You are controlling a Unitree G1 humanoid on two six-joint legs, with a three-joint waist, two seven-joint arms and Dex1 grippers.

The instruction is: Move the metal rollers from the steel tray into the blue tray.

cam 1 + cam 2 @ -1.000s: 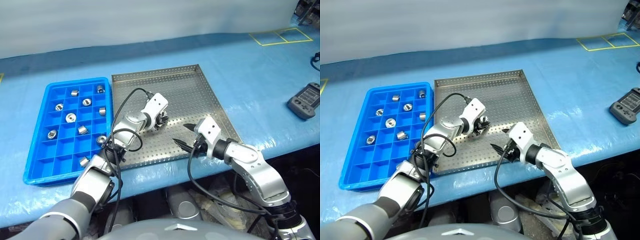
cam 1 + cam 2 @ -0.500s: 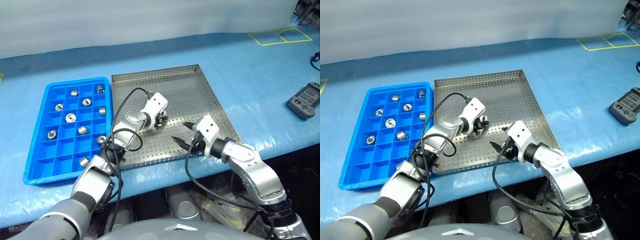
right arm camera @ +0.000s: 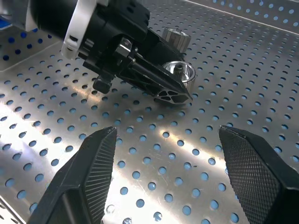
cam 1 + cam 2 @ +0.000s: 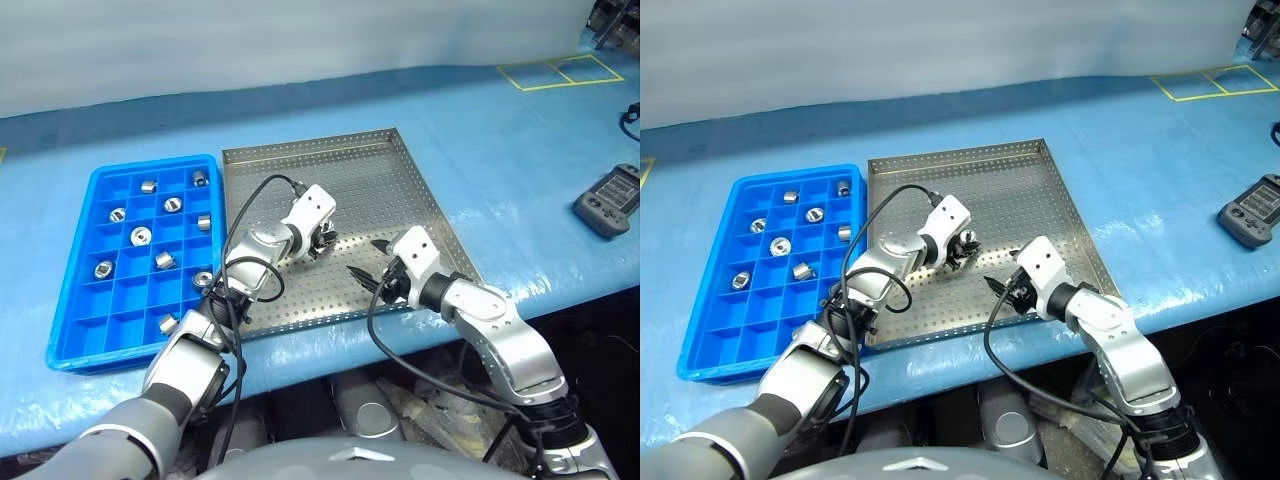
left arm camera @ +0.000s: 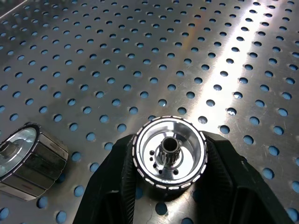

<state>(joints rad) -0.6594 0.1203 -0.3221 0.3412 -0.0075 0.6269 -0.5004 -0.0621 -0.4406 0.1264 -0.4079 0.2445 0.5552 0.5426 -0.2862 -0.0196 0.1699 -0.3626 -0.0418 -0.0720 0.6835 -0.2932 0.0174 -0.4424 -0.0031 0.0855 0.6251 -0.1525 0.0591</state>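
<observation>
Nearest us, the right gripper (image 4: pixel 367 258) hangs over the steel tray (image 4: pixel 400 180) just in from its near edge, black fingers spread wide with nothing between them, aimed at the middle of the perforated floor. My read: it is only standing by, and it would do well to hold off while the other arm lifts out.

A little farther in, around the tray's middle, the left gripper (image 4: pixel 322 243) is down at the floor and clamped on one roller (image 5: pixel 170 155). The wrist view shows it well: both fingers (image 5: pixel 114 179) press the ribbed rim from opposite sides, the open face and central hub looking up at the camera. That looks like a centred grip. So the step in hand, as I judge it, is the lift. It should go straight up first, to clear the tray's low rim, then across to the left. It should not drag, because a second roller (image 5: pixel 27 159) stands upright just beside the held one, apart from the fingers, and could be knocked rolling.

Beyond and to the left, the blue tray (image 4: pixel 72 322) sits against the steel tray's left edge. Several rollers (image 4: pixel 141 236) already rest in its compartments, one to a cell. The cells along its near edge are mostly free, so a near, empty cell seems the easy drop.
</observation>
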